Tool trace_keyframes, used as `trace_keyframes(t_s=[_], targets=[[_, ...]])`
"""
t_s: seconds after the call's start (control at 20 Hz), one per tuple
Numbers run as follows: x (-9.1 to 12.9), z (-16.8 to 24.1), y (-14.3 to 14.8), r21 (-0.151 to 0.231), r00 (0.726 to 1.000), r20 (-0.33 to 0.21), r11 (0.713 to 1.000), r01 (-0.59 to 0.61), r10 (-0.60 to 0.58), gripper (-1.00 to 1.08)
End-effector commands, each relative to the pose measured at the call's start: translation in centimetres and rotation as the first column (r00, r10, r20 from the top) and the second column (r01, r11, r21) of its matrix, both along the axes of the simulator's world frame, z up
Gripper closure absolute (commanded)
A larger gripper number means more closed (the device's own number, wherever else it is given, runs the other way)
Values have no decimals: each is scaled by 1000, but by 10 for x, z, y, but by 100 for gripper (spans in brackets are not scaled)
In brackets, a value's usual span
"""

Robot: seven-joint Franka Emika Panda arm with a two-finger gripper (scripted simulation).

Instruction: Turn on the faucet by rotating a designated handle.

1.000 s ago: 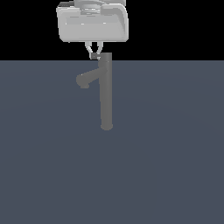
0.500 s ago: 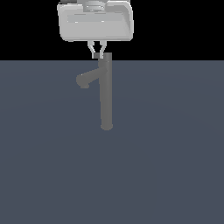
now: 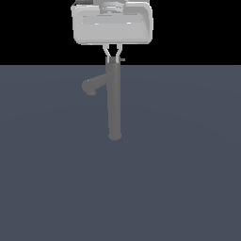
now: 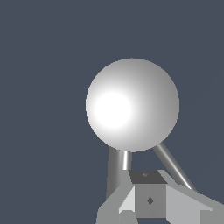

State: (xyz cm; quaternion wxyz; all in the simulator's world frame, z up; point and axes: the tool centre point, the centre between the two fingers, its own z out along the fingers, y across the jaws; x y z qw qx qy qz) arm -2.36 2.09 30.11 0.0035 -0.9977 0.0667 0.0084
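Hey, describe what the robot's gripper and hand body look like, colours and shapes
In the exterior view the gripper has two thin, pale grey fingers hanging from a wide, boxy white-grey hand body with rounded corners and a lighter horizontal band across its face. A round grey flange sits on top. In the wrist view a blocky grey piece carries a small dark diamond mark. No cables show.

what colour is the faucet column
Matte dark grey; the faucet shows best in the exterior view.
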Motion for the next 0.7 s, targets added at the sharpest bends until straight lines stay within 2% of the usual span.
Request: trace_keyframes(t_s=[0.0, 0.65], targets=[[11, 0, -13, -2, 1000, 8, 1000, 15, -15, 108], [47, 0, -56, -8, 998, 16, 998, 57, -57, 108]])
